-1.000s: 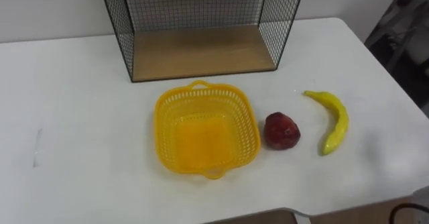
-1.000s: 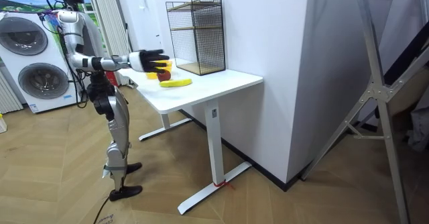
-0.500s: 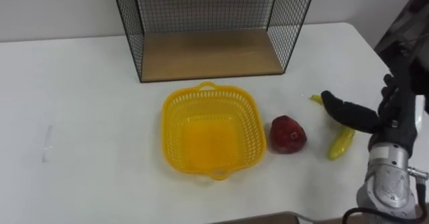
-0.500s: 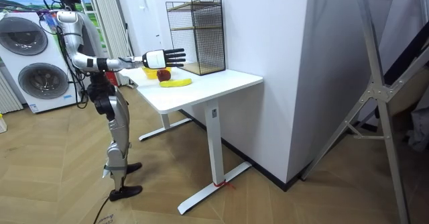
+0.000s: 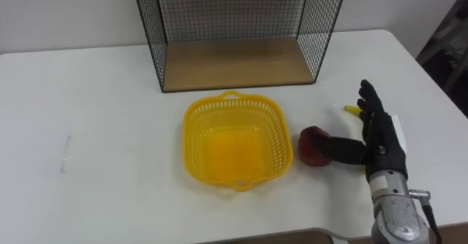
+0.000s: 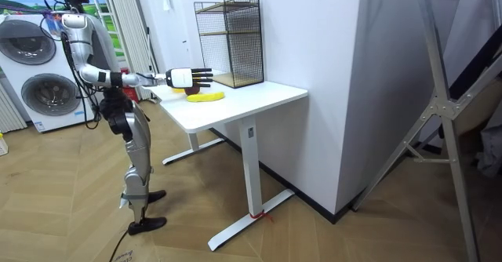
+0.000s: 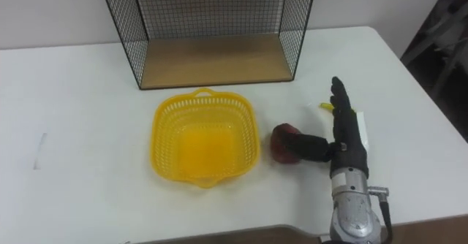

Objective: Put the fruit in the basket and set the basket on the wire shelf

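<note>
Basket (image 5: 235,142) sits upright, handles in line toward the wire shelf (image 5: 238,61); right hand (image 5: 380,138), fingers straight, covers the banana (image 5: 352,110), thumb touching the red fruit (image 5: 313,143)

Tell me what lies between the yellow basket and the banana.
The red fruit lies there, with the thumb of the right hand stretched toward it; both eye views show this.

One yellow basket (image 5: 235,145), one red fruit (image 5: 313,143) and one banana (image 6: 205,96) are sitting on the single table (image 5: 95,127), making two pieces of fruit in all. One wire shelf (image 5: 234,61) is standing there too, and one robot hand (image 5: 383,143) is showing.
</note>
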